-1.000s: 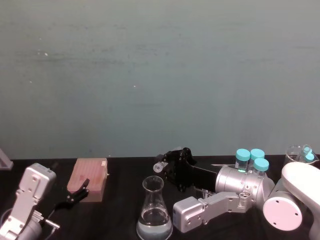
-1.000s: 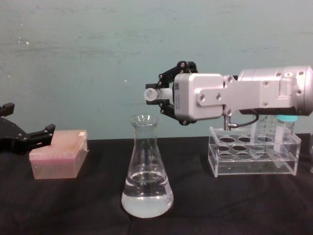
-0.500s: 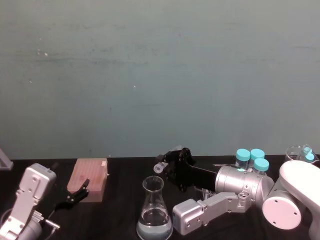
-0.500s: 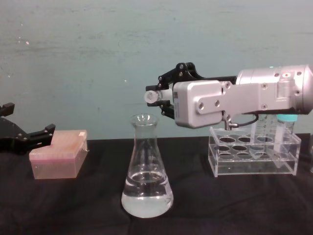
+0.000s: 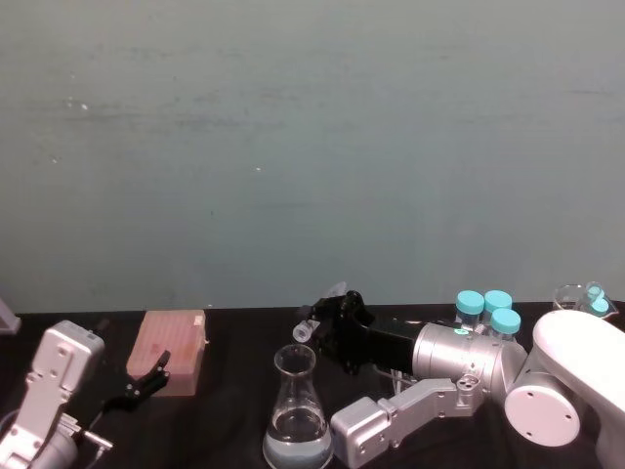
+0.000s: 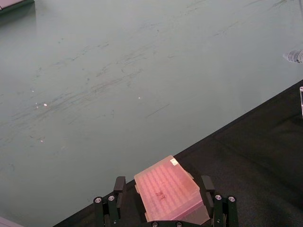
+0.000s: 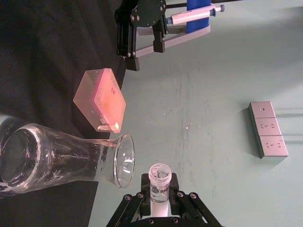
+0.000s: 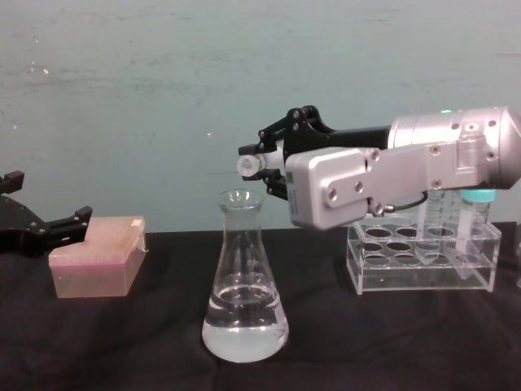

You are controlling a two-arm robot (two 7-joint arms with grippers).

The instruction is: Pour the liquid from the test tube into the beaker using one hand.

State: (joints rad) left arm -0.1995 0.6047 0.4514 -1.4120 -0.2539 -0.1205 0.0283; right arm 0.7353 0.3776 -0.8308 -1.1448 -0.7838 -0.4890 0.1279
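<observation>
One right pincer (image 8: 262,160) clamps the slim clear plastic test tube (image 8: 247,165) sideways. Just below it stands the clear glass conical beaker (image 8: 242,277) (holding colourless liquid (image 8: 244,332)). The left pincer (image 6: 161,188), fingers apart, idles.

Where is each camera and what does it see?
Head view: high, looking down at the beaker; left gripper and right gripper show.
Chest view: low, looking across; right gripper holds the test tube.
Left wrist view: faces the pink box past the left gripper.
Right wrist view: faces the test tube's mouth past its gripper.
Head and chest share beaker, pink box.
</observation>
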